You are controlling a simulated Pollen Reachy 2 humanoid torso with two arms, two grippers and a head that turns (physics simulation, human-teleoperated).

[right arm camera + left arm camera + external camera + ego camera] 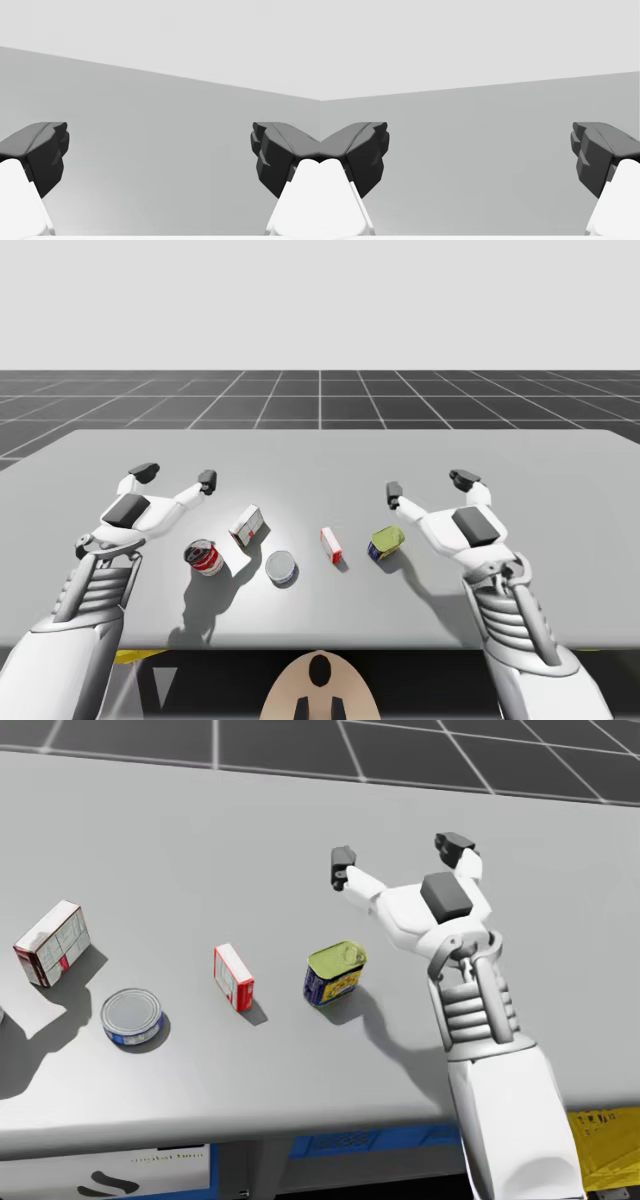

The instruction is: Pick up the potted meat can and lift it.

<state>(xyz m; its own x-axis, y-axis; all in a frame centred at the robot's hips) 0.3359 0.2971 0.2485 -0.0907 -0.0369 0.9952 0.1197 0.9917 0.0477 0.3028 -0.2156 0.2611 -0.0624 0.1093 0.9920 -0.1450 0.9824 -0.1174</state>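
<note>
Blue and yellow under a green lid, the potted meat can [335, 972] is standing upright on the grey table [320, 455], toward the near edge and right of the middle. Nothing is touching it, so we are judging the task as barely begun: the reach, the grasp and the lift are all waiting to be done. Our right gripper [398, 856] is hovering beyond the can, farther out over the table and a little to its right, while its forearm is passing near the can's right side without meeting it. Its two dark fingers are spread wide, holding nothing and touching nothing, and in the right wrist view bare tabletop is lying between them. We are reckoning that this arm, being the nearer one, is going to have to draw back and come down around the can before closing. Just left of the can a small red and white box [233, 977] is standing on end, then a flat silver-topped can [132, 1017] nearer us, a larger red and white box [52, 943] farther back, and a red and white round can [204, 557] leftmost. Our left gripper [175, 476] is hanging over the table beyond that last can, well apart from the potted meat can, its fingers likewise spread wide and gripping nothing.
</note>
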